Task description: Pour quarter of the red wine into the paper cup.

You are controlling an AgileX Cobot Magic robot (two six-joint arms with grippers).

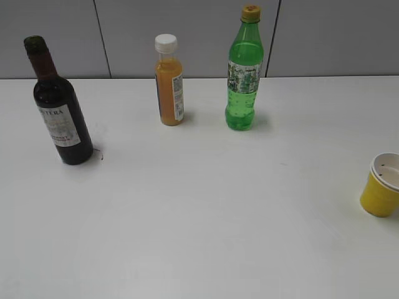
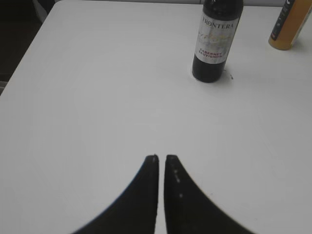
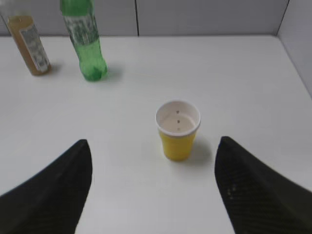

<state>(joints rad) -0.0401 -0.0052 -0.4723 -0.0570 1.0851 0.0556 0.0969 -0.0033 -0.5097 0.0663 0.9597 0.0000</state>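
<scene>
The red wine bottle point(image 1: 59, 115), dark glass with a white label, stands upright at the far left of the white table; it also shows in the left wrist view point(image 2: 214, 41). The yellow paper cup point(image 1: 381, 185) stands upright at the right edge; in the right wrist view point(image 3: 178, 129) it is empty. My left gripper point(image 2: 161, 158) is shut and empty, well short of the bottle. My right gripper point(image 3: 153, 146) is open, with the cup just beyond and between its fingers. Neither gripper shows in the exterior view.
An orange juice bottle point(image 1: 169, 81) with a white cap and a green soda bottle point(image 1: 244, 71) stand upright at the back middle of the table point(image 1: 199, 218). A grey panelled wall runs behind the table.
</scene>
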